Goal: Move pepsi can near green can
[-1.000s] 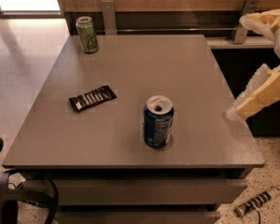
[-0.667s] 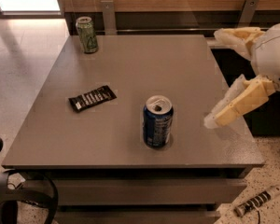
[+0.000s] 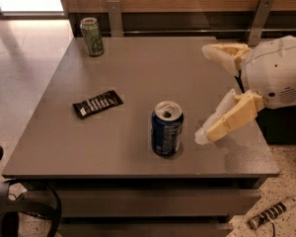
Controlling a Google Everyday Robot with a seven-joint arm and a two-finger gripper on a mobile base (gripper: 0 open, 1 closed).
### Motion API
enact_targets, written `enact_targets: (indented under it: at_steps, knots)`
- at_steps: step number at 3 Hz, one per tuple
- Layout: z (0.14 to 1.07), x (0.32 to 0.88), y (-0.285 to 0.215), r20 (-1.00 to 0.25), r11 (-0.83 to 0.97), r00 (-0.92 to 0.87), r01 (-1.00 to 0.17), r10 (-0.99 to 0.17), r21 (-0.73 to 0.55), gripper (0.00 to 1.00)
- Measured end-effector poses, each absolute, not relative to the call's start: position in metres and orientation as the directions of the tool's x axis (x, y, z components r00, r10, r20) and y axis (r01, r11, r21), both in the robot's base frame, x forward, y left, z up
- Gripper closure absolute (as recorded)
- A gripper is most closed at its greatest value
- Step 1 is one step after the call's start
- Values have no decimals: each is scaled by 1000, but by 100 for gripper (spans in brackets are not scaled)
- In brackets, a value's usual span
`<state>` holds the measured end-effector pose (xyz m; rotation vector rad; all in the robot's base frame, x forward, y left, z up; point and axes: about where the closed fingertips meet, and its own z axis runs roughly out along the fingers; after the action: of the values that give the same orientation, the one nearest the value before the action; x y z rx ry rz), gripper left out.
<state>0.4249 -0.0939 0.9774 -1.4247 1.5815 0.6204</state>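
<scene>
The pepsi can [image 3: 166,129] is dark blue with a silver opened top and stands upright near the front middle of the grey table [image 3: 138,68]. The green can [image 3: 92,36] stands upright at the table's far left corner. My gripper [image 3: 204,90] is at the right, just right of the pepsi can and apart from it. Its two cream fingers are spread wide, one fingertip [image 3: 202,136] low near the can, the other finger [image 3: 222,52] higher and farther back. It holds nothing.
A black snack wrapper [image 3: 97,103] lies flat on the table's left middle. A wooden wall with metal brackets [image 3: 259,14] runs behind the table. Cables [image 3: 19,206] lie on the floor at lower left, and a striped object [image 3: 271,214] lies at lower right.
My gripper has moved left across the table's right edge toward the pepsi can. Both cans and the wrapper have not moved.
</scene>
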Motion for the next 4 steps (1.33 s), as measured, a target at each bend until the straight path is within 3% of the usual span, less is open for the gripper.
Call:
enact_targets:
  at_steps: [2,4]
  knots:
    - [919,442,-114,-937,303,-42,-951,-347,-69,0]
    - [881,460,-90,-980,229,-20,-973,-198,-27,0]
